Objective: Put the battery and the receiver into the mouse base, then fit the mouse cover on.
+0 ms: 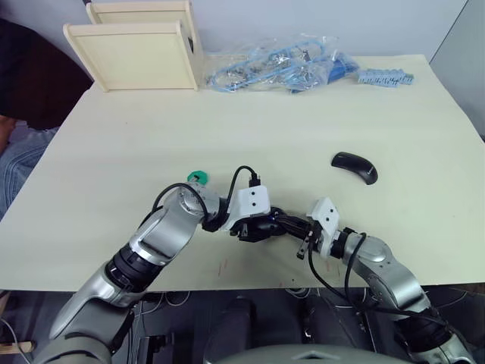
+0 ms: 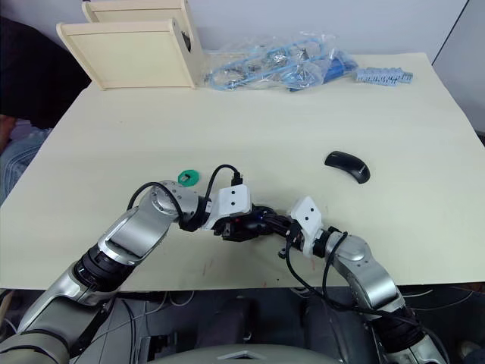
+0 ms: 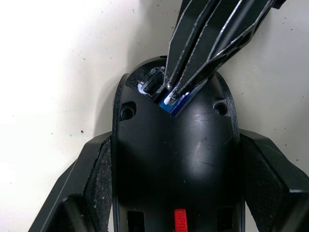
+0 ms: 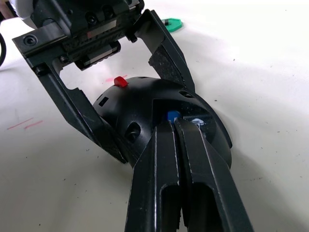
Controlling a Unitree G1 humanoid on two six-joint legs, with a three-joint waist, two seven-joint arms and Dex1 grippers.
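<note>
L jaws (image 3: 174, 179) grip mouse base (image 3: 176, 159) — R jaws (image 4: 174, 126) closed at battery (image 3: 179, 102).

Closed fingers (image 4: 179, 145) on mouse base (image 4: 140, 108)

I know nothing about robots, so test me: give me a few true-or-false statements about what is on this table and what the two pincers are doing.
1. The left pincer grips the black oval mouse base by its sides. True.
2. The glossy black curved mouse cover is already fitted on the base. False: it lies apart on the pale table, on the robot's right.
3. The right pincer, fingers together, presses on the small blue battery in the base. True.
4. The green round disc sits inside the mouse base. False: it lies on the table beside the left arm.
</note>
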